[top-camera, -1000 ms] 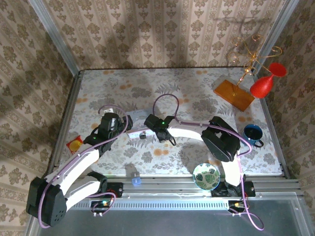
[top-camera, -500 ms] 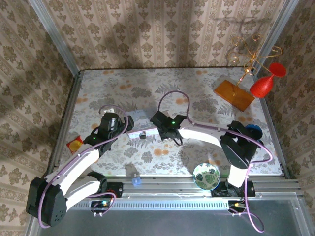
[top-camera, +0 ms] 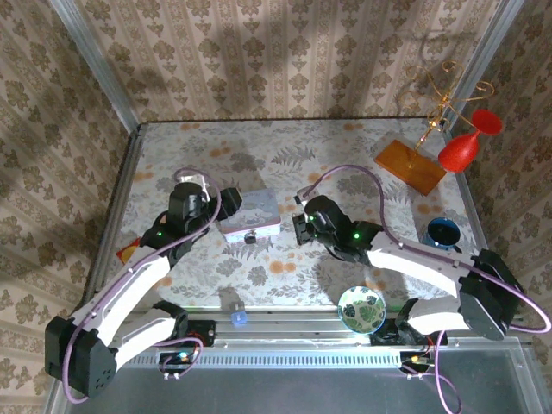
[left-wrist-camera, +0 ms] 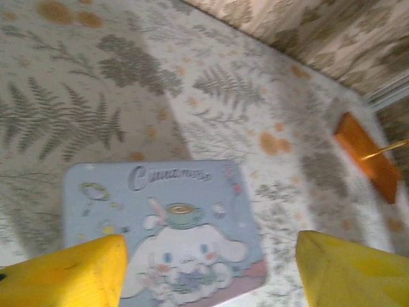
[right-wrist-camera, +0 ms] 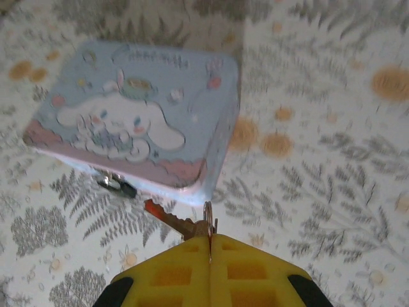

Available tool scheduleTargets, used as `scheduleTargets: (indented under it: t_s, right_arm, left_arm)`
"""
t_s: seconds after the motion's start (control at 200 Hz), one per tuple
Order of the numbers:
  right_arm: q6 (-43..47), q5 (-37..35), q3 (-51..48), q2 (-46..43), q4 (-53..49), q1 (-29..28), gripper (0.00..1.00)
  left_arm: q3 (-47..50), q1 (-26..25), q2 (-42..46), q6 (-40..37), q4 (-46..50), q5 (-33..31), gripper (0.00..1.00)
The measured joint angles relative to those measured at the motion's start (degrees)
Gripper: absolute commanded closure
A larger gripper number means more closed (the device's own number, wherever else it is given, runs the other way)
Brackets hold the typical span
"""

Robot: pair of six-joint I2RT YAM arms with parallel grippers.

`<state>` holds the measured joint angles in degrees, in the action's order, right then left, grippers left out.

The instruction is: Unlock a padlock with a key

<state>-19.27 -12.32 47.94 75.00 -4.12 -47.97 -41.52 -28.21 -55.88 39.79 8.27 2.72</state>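
From above, the tin box [top-camera: 250, 216] sits mid-table on the fern-print cloth [top-camera: 345, 155]. The padlock [top-camera: 250, 238] is a tiny dark speck right at the tin's near edge. The left gripper [top-camera: 224, 205] is just beside the tin's left end, and the right gripper [top-camera: 299, 228] is near its right end, not touching it. From up here I can't tell how far either one is open, and the key is too small to make out. Off to the right there's a blue mug [top-camera: 444, 233], with a patterned bowl [top-camera: 361, 309] at the front rail.

On the left wrist cam, the left gripper [left-wrist-camera: 211, 256] is spread wide with nothing in it. Its two yellow fingers [left-wrist-camera: 70, 275] are at the bottom corners, and the tin box [left-wrist-camera: 166, 211] lies beyond the gap between them.

On the right wrist cam, the right gripper [right-wrist-camera: 209, 240] is pinched tight on the head of the key [right-wrist-camera: 174, 220]. The blade sticks out up-left toward the padlock [right-wrist-camera: 118, 185], and its tip is near the lock but not touching. The padlock hangs at the front wall of the tin box [right-wrist-camera: 134, 121], down by the cloth. It's a bit blurry, so I can't tell how the shackle sits.
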Motion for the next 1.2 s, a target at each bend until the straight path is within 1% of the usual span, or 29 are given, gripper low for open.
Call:
scheduleTargets:
  t_s: [0.23,0.475,0.63,0.815,0.98,1.201]
  right_arm:
    - [2.84,-5.53,-0.52,-0.9,7.76,-0.48,1.0]
    - [2.84,-7.37,1.73,1.77,9.29,-0.92,1.0]
    - [2.84,-7.45,2.05,2.64,9.25,-1.33,1.0]
    - [2.82,-7.93,2.34,2.64,9.09,-1.44,1.0]
    - [2.8,-8.31,2.71,2.78,9.09,-1.44,1.0]
    - [2.78,-8.33,2.75,3.08,9.09,-1.44,1.0]
  left_arm:
    - [-5.22,-4.74,-4.74,2.1,-3.37,4.48,0.39]
    - [-8.9,-8.9,-11.78,2.71,-5.88,8.37,0.51]
    - [-9.4,-9.62,-12.98,2.36,-5.99,9.62,0.57]
    - [-9.81,-10.34,-13.29,1.07,-5.79,10.82,0.57]
    - [-11.82,-11.26,-16.02,0.09,-4.9,11.52,0.62]
    - [-12.33,-11.67,-18.6,-0.15,-4.87,12.2,0.65]
